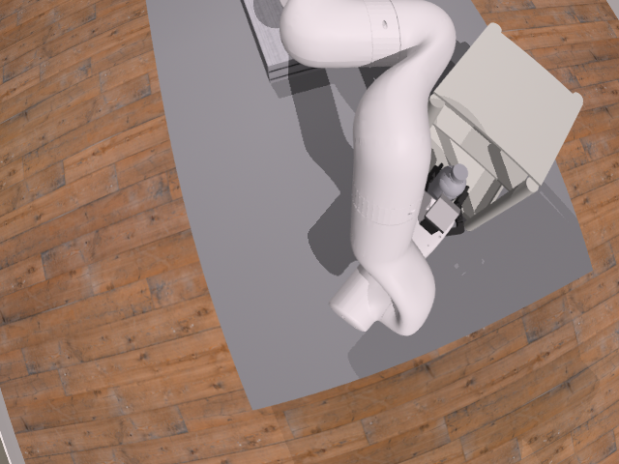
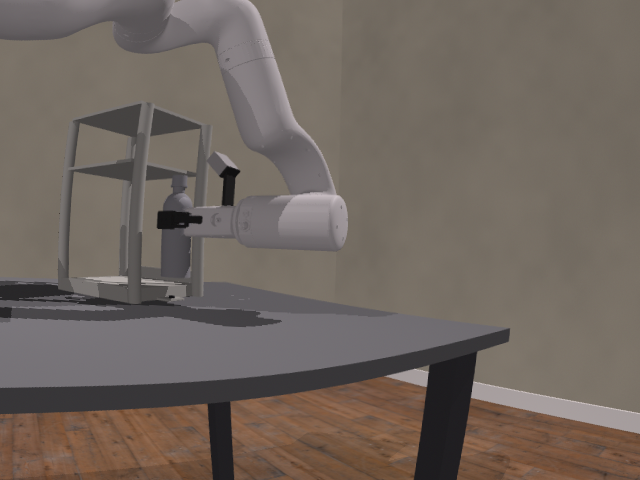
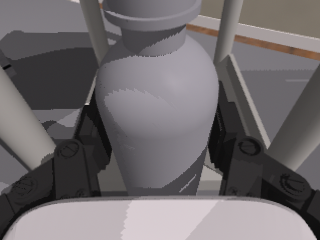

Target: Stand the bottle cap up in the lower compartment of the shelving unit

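Note:
The grey bottle (image 1: pixel 446 187) (image 2: pixel 175 250) (image 3: pixel 157 100) is upright, cap up, between the fingers of my gripper (image 1: pixel 448 185) (image 2: pixel 173 219) (image 3: pixel 157 127), which is shut on its body from the sides. The bottle is at the front of the shelving unit (image 1: pixel 505 104) (image 2: pixel 135 206), just at the opening between the front posts (image 3: pixel 95 35) of the lower compartment. Its base is close over the compartment floor (image 2: pixel 111 282); I cannot tell whether it touches. The cap reaches almost up to the middle shelf (image 2: pixel 103 169).
The grey table (image 1: pixel 224 199) (image 2: pixel 310 335) carries the unit at its right side. The arm's base stands on a block (image 1: pixel 270 54) at the back. The arm's forearm (image 1: pixel 390 164) lies over the table beside the unit. The table edge (image 2: pixel 361 364) is near in front.

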Available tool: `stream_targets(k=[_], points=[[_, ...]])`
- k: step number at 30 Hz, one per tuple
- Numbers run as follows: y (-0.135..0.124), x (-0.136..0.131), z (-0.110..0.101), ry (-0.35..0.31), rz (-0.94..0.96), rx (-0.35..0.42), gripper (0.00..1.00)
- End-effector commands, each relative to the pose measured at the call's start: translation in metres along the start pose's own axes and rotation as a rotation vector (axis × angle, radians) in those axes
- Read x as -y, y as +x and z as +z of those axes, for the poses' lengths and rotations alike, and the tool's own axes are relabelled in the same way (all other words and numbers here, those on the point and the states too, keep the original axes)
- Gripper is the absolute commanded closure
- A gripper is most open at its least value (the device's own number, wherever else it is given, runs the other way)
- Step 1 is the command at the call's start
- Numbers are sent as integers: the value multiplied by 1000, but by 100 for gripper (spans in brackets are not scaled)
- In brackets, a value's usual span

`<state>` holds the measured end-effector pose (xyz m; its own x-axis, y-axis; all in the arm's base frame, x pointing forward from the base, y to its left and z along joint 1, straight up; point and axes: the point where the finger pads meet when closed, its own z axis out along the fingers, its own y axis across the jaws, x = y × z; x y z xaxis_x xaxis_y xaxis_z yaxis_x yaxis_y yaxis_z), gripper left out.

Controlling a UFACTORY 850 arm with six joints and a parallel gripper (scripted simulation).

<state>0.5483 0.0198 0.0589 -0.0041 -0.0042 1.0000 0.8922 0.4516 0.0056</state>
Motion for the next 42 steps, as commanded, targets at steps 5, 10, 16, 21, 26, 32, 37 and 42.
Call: stream_targets(k=[5, 10, 16, 21, 26, 32, 37, 42], points=[[1, -1, 19, -1, -2, 2, 100], [1, -1, 34, -1, -2, 2, 100], [1, -1, 50, -1, -2, 2, 100], [1, -1, 59, -1, -2, 2, 100], [1, -1, 66, -1, -2, 2, 100], [1, -1, 72, -1, -2, 2, 100], [1, -1, 74, -1, -2, 2, 100], [1, -1, 75, -1, -2, 2, 100]])
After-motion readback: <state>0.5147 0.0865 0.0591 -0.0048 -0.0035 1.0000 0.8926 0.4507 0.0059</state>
